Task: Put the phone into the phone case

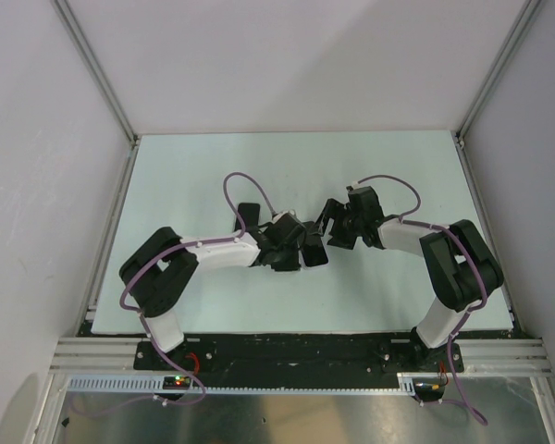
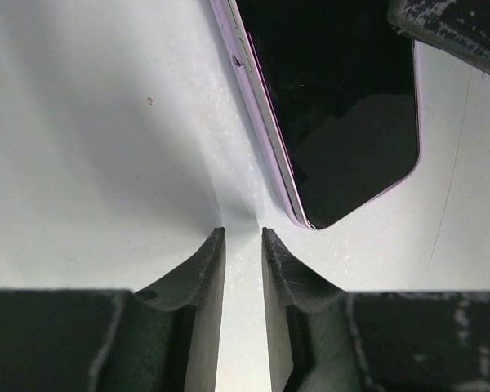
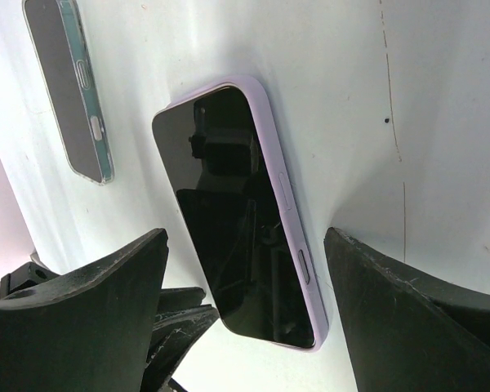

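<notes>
A lilac-edged phone (image 3: pixel 229 229) lies screen up on the white table, between the two grippers at the table's middle. My right gripper (image 3: pixel 245 269) is open, its wide-spread fingers straddling the phone's near end without touching it. My left gripper (image 2: pixel 243 237) is nearly shut, with a narrow slit holding nothing; its tips rest on the table just off a corner of the phone (image 2: pixel 343 106). A second, dark-looking phone lies flat farther off, beside the left arm's wrist in the top view (image 1: pixel 248 218).
One finger (image 2: pixel 449 24) of the right gripper shows at the top right of the left wrist view, over the phone. Grey walls and aluminium rails (image 1: pixel 102 83) enclose the white table (image 1: pixel 203 176) on three sides.
</notes>
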Motion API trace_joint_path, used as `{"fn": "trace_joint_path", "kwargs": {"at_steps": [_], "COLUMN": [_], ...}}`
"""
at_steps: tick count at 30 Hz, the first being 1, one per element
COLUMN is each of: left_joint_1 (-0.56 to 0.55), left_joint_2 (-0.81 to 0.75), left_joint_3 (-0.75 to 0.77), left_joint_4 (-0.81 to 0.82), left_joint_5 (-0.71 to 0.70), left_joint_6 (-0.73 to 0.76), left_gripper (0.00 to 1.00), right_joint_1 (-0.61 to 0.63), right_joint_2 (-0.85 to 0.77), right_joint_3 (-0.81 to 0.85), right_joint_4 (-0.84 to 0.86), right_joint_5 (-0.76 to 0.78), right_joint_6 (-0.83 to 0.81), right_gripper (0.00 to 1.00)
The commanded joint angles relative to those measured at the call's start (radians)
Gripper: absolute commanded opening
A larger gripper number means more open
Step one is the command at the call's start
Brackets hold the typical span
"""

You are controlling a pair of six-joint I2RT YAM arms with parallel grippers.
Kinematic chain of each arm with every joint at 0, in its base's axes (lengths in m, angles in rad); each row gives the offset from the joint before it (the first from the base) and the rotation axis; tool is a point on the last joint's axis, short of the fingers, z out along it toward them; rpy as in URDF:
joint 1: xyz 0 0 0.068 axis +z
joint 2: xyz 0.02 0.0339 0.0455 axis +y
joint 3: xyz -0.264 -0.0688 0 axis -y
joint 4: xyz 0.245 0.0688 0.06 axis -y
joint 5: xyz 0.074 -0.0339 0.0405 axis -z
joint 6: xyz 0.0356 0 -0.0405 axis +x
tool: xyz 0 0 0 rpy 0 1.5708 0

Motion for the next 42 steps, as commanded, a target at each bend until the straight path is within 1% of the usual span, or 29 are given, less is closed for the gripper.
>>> {"fn": "trace_joint_path", "kwargs": {"at_steps": [1,15,25,32,35,42], "left_joint_1": [0.003,0.025,0.048,0.049,0.05,0.039], "left_joint_2": [-0.04,-0.054,-0.001,0.03,0.043,0.068], "left_joint_3": [0.014,-0.031,-0.019,-0.019,-0.021,-0.033], "left_joint_4": [0.016,0.16,0.172,0.173,0.173,0.115], "left_joint_5": [0.015,0.067,0.063,0.06,0.056,0.025], "left_joint_6": [0.014,-0.064,-0.074,-0.071,-0.065,-0.05], "left_gripper": [0.29,0.3,0.29,0.27,0.25,0.19], "right_joint_1": [-0.004,-0.003,-0.003,-0.003,-0.003,-0.003], "right_joint_2": [0.001,-0.013,-0.008,-0.002,-0.001,0.002], "right_joint_3": [0.029,0.028,0.028,0.029,0.029,0.029], "right_joint_4": [-0.037,-0.053,-0.053,-0.054,-0.052,-0.049], "right_joint_5": [0.012,0.019,0.016,0.013,0.012,0.012], "right_joint_6": [-0.025,-0.03,-0.029,-0.031,-0.03,-0.033], "right_gripper": [0.83,0.83,0.83,0.83,0.83,0.83]}}
